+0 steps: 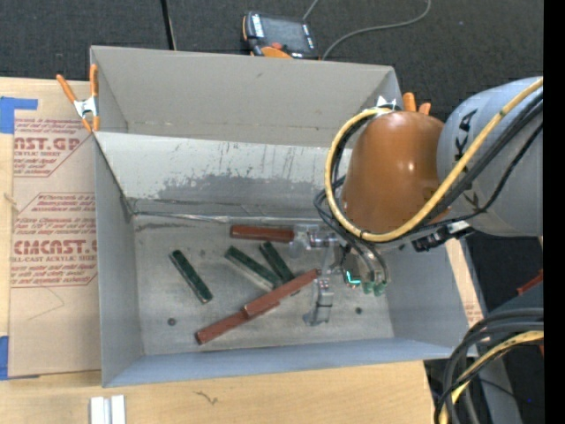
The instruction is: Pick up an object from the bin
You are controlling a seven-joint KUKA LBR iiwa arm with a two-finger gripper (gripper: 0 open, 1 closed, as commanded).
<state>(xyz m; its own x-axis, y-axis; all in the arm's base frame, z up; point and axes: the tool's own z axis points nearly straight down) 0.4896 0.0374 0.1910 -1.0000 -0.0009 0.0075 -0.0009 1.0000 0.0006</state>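
Approach step: my claw (323, 306), spread or pressed I cannot tell, hangs beside a brown stick (256, 307), which I'd straddle next.

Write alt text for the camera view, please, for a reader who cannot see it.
The arm's gripper hangs low in the grey metal bin, by the right end of two overlapping reddish-brown sticks lying aslant. Another brown stick and three dark green sticks lie further left.
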